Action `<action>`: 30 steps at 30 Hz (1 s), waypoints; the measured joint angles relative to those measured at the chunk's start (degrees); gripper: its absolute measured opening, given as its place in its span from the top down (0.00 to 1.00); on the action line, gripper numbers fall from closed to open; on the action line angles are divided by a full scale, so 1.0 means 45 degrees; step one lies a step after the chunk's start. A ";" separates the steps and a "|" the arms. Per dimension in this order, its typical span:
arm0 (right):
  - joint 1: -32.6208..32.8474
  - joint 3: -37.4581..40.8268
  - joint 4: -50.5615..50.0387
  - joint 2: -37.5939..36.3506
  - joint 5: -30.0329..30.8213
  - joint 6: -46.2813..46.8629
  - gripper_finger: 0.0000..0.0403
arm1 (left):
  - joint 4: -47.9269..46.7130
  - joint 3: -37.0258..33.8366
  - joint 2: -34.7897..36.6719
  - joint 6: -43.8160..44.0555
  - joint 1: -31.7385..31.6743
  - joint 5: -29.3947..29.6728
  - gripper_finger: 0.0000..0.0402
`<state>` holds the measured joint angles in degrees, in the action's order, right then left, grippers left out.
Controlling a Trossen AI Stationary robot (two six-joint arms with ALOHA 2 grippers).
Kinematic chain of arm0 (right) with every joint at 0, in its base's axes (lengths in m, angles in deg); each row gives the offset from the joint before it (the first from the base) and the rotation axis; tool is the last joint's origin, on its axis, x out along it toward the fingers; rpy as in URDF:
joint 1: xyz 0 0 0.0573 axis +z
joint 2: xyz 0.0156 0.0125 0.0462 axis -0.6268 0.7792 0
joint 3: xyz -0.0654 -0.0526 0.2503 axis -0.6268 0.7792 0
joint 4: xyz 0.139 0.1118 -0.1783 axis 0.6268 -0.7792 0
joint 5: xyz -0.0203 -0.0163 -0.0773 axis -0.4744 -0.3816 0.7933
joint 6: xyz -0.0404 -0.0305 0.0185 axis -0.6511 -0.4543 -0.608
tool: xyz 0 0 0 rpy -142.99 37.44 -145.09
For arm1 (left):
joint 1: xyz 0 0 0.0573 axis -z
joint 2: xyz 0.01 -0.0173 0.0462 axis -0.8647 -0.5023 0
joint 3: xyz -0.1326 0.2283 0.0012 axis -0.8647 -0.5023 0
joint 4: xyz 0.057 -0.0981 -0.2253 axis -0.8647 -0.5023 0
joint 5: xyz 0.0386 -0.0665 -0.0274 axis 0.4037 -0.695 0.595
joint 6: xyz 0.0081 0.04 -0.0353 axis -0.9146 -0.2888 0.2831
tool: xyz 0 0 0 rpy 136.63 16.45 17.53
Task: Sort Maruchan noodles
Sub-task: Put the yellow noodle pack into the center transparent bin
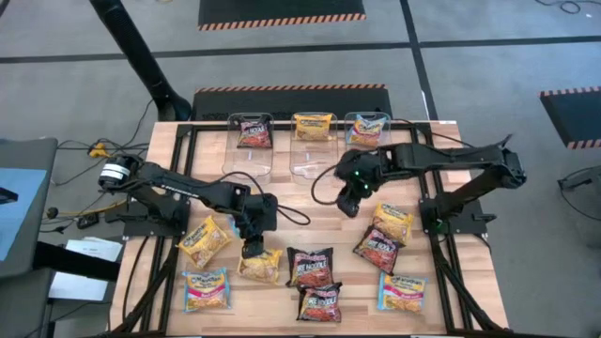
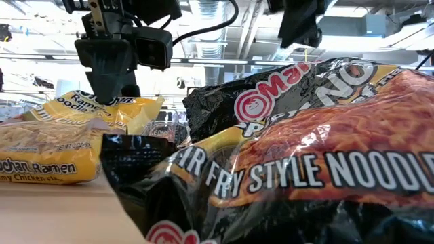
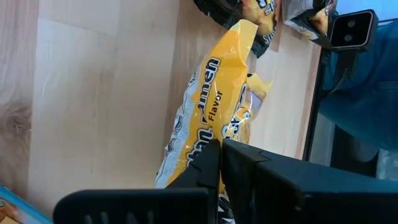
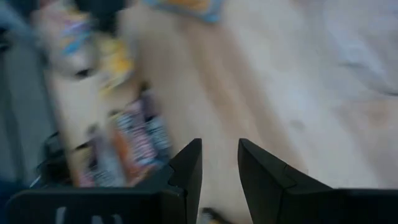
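On the left side of the tabletop (image 1: 169, 141), the left tool (image 1: 254, 246) is pinching the edge of a yellow packet (image 1: 261, 267); in the left wrist view its fingers (image 3: 208, 163) are pressed together on the crinkled film of that same packet (image 3: 208, 118). Left of it two more noodle packets are lying flat, a yellow one (image 1: 205, 240) and a blue-yellow one (image 1: 206, 289) nearer the front edge. Middle front, two dark red-black packets (image 1: 310, 268) are sitting one behind the other. At the far edge three clear tubs (image 1: 250, 155) are standing in a row, each already holding a packet. Right of centre, the right tool (image 1: 347, 203) is hovering over bare wood with its fingers (image 4: 186, 171) spread and nothing between them; just right of it a yellow packet (image 1: 392, 222), a red one (image 1: 377, 247) and a blue-yellow one (image 1: 402, 292) are lying.

Handling, as a judgement: packets are looking light, the wrapper soft and slippery, the noodle block inside stiff but brittle, so hard squeezing is risking crumbs. Best hold is probably the flat sealed seam at an end, or across a corner of the block, as the left tool is doing now.
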<state>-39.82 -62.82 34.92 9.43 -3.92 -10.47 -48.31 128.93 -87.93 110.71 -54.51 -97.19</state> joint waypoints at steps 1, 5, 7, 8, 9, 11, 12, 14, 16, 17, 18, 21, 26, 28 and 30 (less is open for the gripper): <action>0.0196 0.0000 0.0197 0.0000 -0.0309 -0.0055 0.68 | -0.0005 0.0000 0.0000 0.0000 0.0000 -0.0005 1.00; 0.1125 0.0000 0.0953 0.0000 -0.1194 0.0102 0.68 | -0.0003 0.0000 0.0000 0.0092 0.0000 -0.0010 1.00; 0.1715 0.0000 0.1401 0.0000 -0.1185 0.0230 0.68 | -0.0005 0.0004 0.0000 0.0119 0.0000 -0.0010 1.00; 0.2035 0.0000 0.1619 0.0050 -0.1155 0.0231 0.68 | -0.0005 0.0005 0.0000 0.0180 0.0000 -0.0010 1.00; 0.2353 -0.0019 0.1989 0.0240 -0.1088 0.0249 0.68 | -0.0002 0.0005 0.0000 0.0192 0.0000 -0.0010 1.00; 0.2921 -0.0023 0.2808 0.0639 -0.0932 0.0330 0.68 | 0.0005 0.0005 0.0000 0.0196 0.0000 -0.0011 1.00; 0.3200 0.0002 0.3003 0.0838 -0.0731 0.0333 0.68 | 0.0000 0.0005 0.0000 0.0199 0.0000 -0.0020 1.00; 0.3665 -0.0011 0.3995 0.1281 -0.0387 0.0285 0.68 | -0.0031 0.0010 0.0000 0.0199 0.0004 -0.0023 1.00; 0.4004 -0.0019 0.4416 0.1751 -0.0069 0.0162 0.68 | -0.0034 0.0012 0.0000 0.0214 0.0002 -0.0073 1.00; 0.4124 -0.0012 0.4840 0.2036 -0.0041 0.0097 0.68 | -0.0040 0.0015 0.0000 0.0199 0.0005 -0.0074 1.00; 0.4209 -0.0010 0.5219 0.2270 -0.0043 -0.0083 0.68 | -0.0047 0.0015 0.0000 0.0200 0.0005 -0.0108 1.00; 0.4255 -0.0009 0.6471 0.2866 -0.0147 -0.0719 0.68 | -0.0042 0.0019 0.0000 0.0180 0.0005 -0.0159 1.00; 0.4186 -0.0019 0.7434 0.3783 -0.0528 -0.1114 0.68 | 0.0008 0.0019 0.0000 0.0181 0.0015 -0.0212 1.00; 0.4135 0.0018 0.7462 0.4076 -0.0635 -0.1109 0.68 | 0.0019 0.0019 0.0000 0.0180 0.0019 -0.0175 1.00; 0.4135 -0.0034 0.7816 0.4404 -0.0668 -0.1109 0.68 | -0.0011 0.0019 0.0000 0.0185 0.0019 -0.0199 1.00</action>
<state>-21.22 -62.97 70.09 29.25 -6.92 -15.46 -48.36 129.02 -87.93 111.54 -54.42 -98.08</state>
